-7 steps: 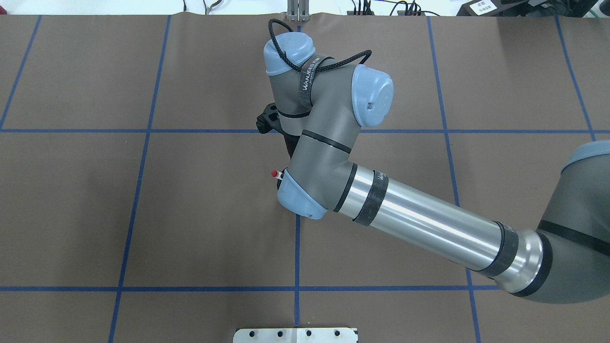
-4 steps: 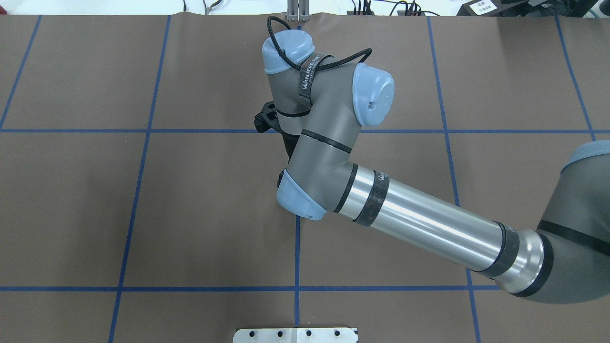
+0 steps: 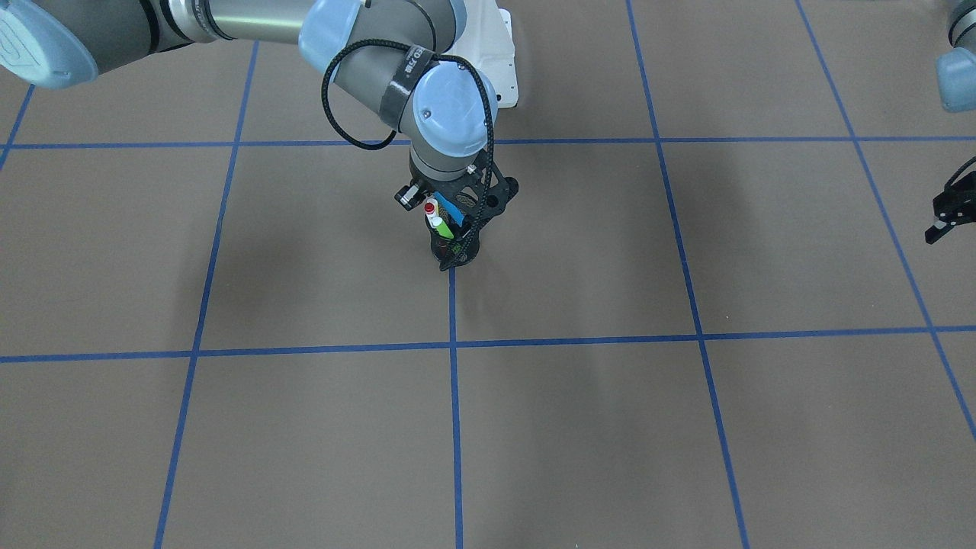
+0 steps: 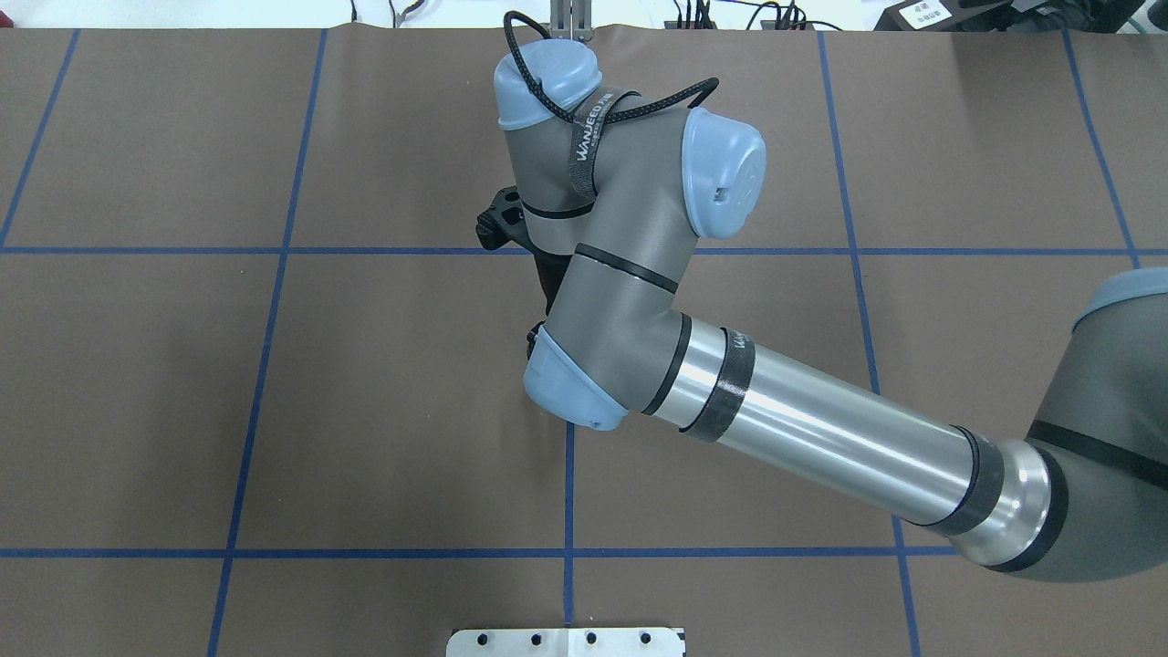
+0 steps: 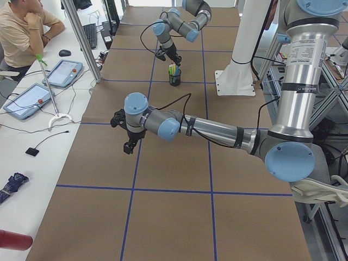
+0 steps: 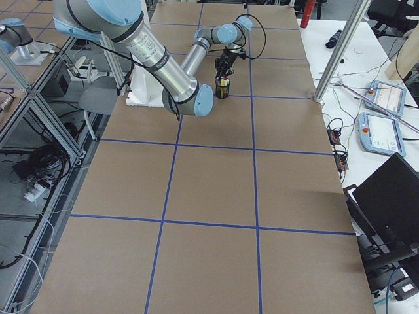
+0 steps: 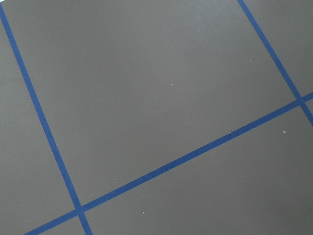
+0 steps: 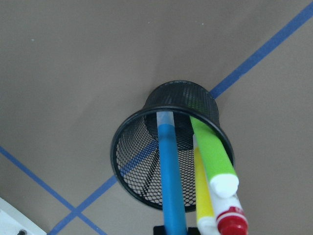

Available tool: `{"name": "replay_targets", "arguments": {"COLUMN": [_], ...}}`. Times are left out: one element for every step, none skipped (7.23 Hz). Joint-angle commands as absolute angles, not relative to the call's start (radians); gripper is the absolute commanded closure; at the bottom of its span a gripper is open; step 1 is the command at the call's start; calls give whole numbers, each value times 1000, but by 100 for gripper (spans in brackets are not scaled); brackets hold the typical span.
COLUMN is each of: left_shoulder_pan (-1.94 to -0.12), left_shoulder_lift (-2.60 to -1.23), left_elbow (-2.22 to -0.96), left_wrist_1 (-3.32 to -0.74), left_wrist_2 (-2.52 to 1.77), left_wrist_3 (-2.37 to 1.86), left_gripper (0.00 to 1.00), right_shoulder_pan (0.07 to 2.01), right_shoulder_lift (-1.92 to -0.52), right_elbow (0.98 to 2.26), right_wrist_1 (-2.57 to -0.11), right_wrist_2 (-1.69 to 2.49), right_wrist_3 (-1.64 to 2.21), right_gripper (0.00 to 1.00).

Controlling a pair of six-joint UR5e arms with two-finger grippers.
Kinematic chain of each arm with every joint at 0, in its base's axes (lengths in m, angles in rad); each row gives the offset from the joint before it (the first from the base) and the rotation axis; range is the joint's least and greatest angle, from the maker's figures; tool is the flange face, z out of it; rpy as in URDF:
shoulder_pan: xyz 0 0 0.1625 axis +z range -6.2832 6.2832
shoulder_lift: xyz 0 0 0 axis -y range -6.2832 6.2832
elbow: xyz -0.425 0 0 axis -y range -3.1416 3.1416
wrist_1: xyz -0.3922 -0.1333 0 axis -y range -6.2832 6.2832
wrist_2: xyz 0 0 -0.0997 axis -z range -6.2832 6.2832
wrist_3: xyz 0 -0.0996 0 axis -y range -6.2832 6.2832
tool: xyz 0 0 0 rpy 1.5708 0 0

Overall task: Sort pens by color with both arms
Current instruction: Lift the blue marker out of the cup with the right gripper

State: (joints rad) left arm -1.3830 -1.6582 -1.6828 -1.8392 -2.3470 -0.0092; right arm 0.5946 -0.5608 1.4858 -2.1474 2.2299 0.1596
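Note:
A black mesh cup (image 8: 142,171) stands on a blue tape line at the table's middle (image 3: 450,255). In it lean the pens: a blue one (image 8: 170,176), a green one (image 8: 211,154), a yellow one (image 8: 202,198) and a white one with a red end (image 8: 231,221). My right gripper (image 3: 456,217) hangs right over the cup and looks shut on the blue pen's upper end, which runs up out of the wrist view's bottom edge. My left gripper (image 3: 944,217) hovers over bare table far to the side, holding nothing; its finger gap is not clear.
Brown table cover with a blue tape grid (image 7: 161,169). The white pedestal base (image 3: 503,69) stands behind the cup. A person sits at a side desk (image 5: 22,30) with tablets beyond the table's end. The right arm's elbow (image 4: 575,383) hides the cup from overhead.
The right arm's wrist has risen and shifted slightly left in the overhead view. The red pen end that showed beside the elbow cap a second ago is now hidden.

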Motion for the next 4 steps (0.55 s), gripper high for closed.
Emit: {"name": "replay_targets", "arguments": {"left_shoulder_pan": [-1384,-1384,-1384,-1384], "left_shoulder_lift": [-1658,-1658,-1658,-1658], "left_elbow": [-1683,-1683,-1683,-1686], "left_wrist_1": [-1839,-1839,-1839,-1839], "left_wrist_2": [-2347,-2347,-2347,-2347], "left_wrist_3": [-9,-9,-9,-11], "left_gripper": [0,0,0,0], "right_shoulder_pan": [601,617,647,675], "right_shoulder_lift": [-554,-557,-554,-552], "right_elbow": [1610,1682,1719,1741], "right_wrist_1": [-2233,-2253,-2263,-2263], "right_wrist_2": [2230,2233,2241,2241], "right_wrist_3": [160,161,175,201], "right_gripper": [93,92,93,93]}}
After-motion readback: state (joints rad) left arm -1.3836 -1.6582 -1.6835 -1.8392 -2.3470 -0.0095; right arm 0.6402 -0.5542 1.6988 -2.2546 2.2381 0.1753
